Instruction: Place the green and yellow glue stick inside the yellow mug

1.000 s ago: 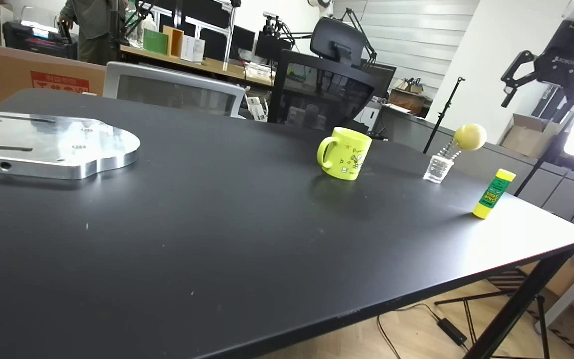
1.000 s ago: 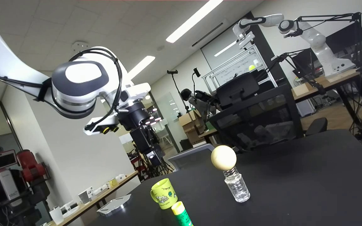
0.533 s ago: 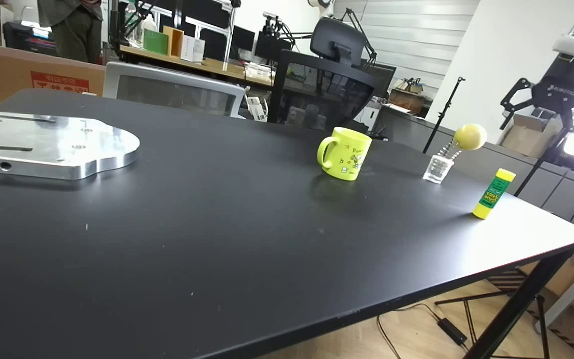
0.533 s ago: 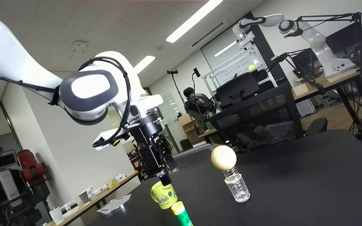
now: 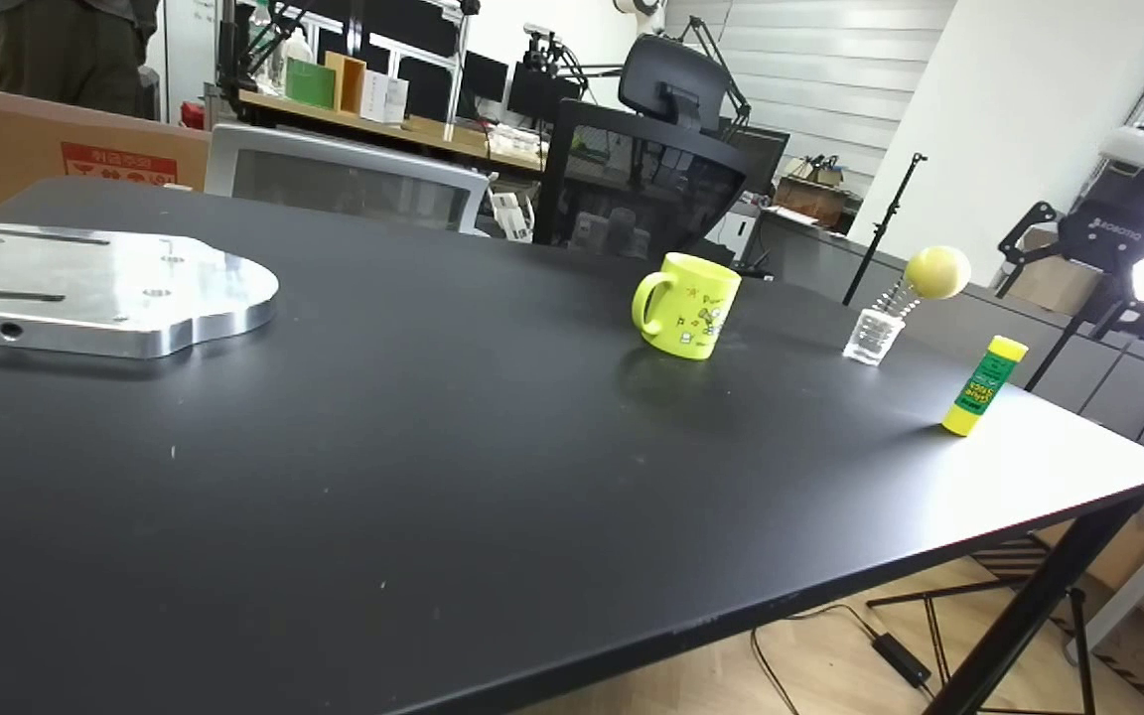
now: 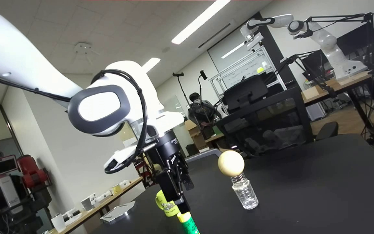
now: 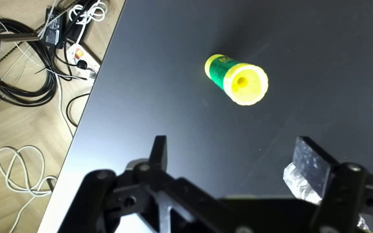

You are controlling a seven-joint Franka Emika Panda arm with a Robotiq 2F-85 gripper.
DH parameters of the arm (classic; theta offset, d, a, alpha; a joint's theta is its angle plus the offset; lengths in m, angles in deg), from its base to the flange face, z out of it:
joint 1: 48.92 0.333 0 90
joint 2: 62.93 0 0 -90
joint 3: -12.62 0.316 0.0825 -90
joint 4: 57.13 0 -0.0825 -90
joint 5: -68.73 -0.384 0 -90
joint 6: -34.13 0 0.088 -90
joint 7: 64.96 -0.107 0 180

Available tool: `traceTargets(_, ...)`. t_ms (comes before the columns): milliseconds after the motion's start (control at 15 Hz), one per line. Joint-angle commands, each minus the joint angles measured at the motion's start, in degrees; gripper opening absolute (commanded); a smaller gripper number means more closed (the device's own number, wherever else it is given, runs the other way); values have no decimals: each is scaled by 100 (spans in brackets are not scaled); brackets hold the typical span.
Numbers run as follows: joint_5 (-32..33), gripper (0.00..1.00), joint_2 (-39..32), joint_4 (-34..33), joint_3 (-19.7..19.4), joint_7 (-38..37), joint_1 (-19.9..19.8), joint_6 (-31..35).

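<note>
While the gripper [image 7: 231,149] hangs above the black table [image 5: 433,477], its jaws stand wide apart, & in the wrist view the dark table surface shows btwn the two pads [image 7: 311,165].

The green and yellow glue stick [image 7: 231,77] stands upright on the table, nr. the edge and outside of the yellow mug [image 5: 686,306]. In the wrist view it appears higher up than the pads & apart from them; its yellow end, w/ a small round hole, is turned approx. to the camera.

The mug is upright too, w/ its handle to one side & a small print on its wall; it stands apart from the stick, & its inner bottom is hidden in both exterior views.

In an exterior view a finger [image 6: 183,206] overlaps the yellow top of the stick, & the gripper covers a part of the mug; from this angle alone I can't tell how big the gap to the stick is, but the wrist view shows them separate.

A small clear glass [image 5: 873,338] stands on the table as well, apart from the stick & the mug, w/ a spring [image 6: 238,177] and a pale yellow ball [image 5: 937,273] on top. Further off on the same table lies a flat metal plate [image 5: 95,278].

In the bkgd there are a grey-framed chair [image 5: 344,189] & a black mesh chair [image 5: 646,179]; on the floor [image 7: 21,129], in the wrist view, a black cable coil [image 7: 28,103].
</note>
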Motion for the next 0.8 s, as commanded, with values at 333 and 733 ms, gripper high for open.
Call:
traceTargets(333, -286, 100, -313, -162, -294, 870, -245, -2)
traceTargets(733, -297, 100, -367, -211, -303, 966, -279, -30)
